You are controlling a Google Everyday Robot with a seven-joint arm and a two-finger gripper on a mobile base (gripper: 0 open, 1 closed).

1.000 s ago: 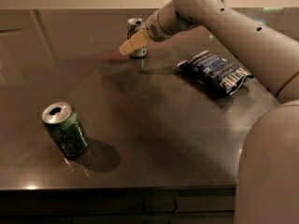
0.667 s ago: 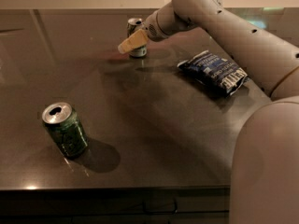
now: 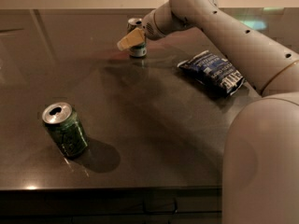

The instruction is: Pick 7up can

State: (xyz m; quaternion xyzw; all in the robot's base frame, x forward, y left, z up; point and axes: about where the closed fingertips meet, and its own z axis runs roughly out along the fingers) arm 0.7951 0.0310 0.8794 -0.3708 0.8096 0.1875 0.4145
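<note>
Since the grasp turns on how the can sits against the gripper, here's the layout.

- Table (image 3: 163,125): dark glossy slab with reflections, fills most of the frame.
- Arm (image 3: 224,27): smooth off-white shell with rounded links. It enters at lower right and extends to upper centre.
- Blue chip bag (image 3: 212,70): crinkled foil lying flat, right of centre. Well apart from the target.
- Dark green can (image 3: 67,133): upright at lower left. Not the target.
- 7up can (image 3: 138,49): upright at upper centre, long axis vertical. Silver top, whitish-green label, smooth rigid cylinder.
- Gripper (image 3: 128,41): right at the 7up can. It comes in from the right, slightly above, and its tan end overlaps the can's left face. It is not clamped on the can, but I can't tell whether it is open.

My read: the grip has to close across the can's diameter. The thin wall would likely dent if over-squeezed.
</note>
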